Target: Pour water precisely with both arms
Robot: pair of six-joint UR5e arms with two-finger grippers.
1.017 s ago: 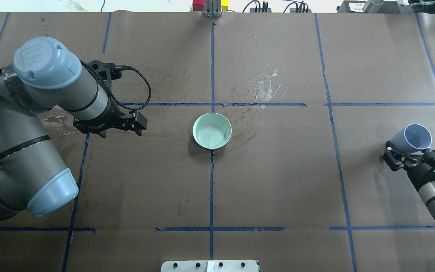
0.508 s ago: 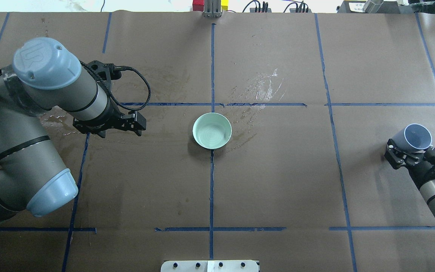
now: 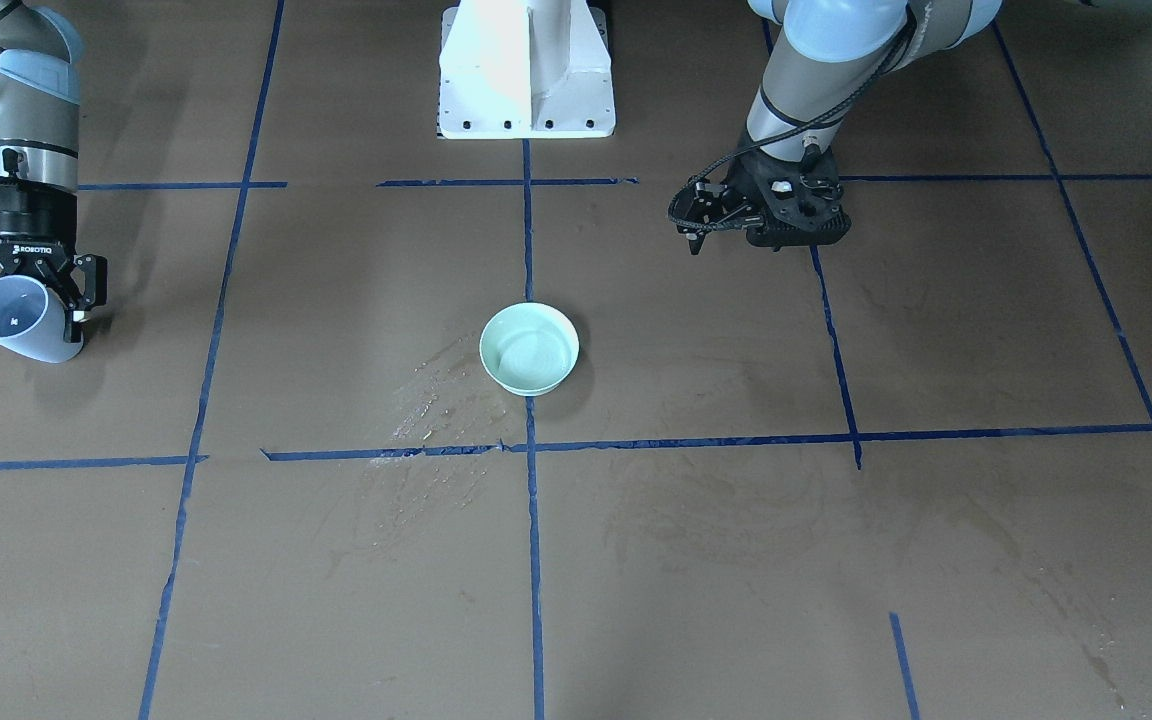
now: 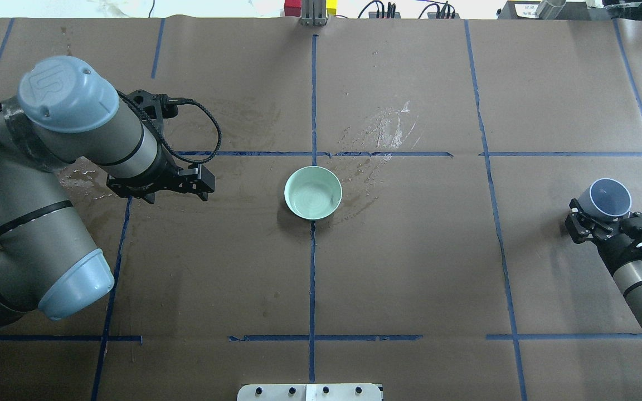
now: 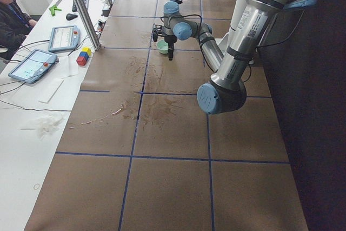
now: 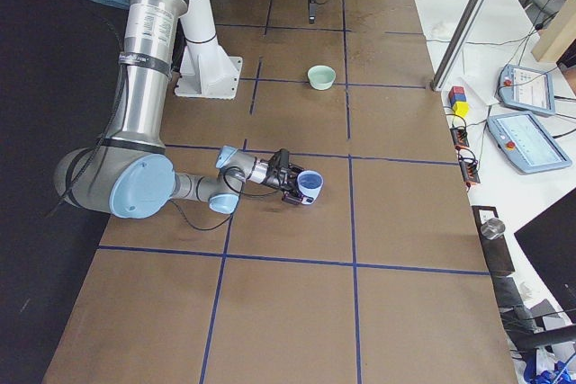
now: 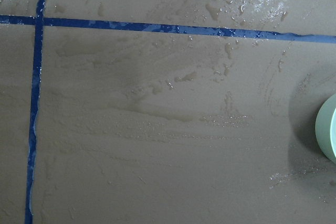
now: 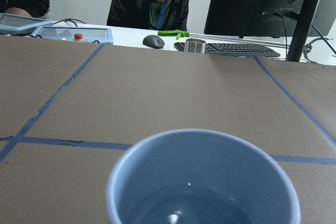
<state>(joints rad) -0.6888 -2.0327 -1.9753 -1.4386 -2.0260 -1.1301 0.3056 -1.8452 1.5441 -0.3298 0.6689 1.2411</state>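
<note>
Water (image 8: 184,209) in blue cup (image 4: 609,197), gripped by ROBOTIQ-marked right end effector (image 3: 33,290), left end effector (image 4: 205,182) open

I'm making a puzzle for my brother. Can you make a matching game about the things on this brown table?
1. pale green round bowl
2. grey-blue plastic cup
3. left arm's black tool

A. gripped by the right arm's black tool
B. holding nothing
C. standing alone, middle of the brown table

Pairs: 1-C, 2-A, 3-B
</note>
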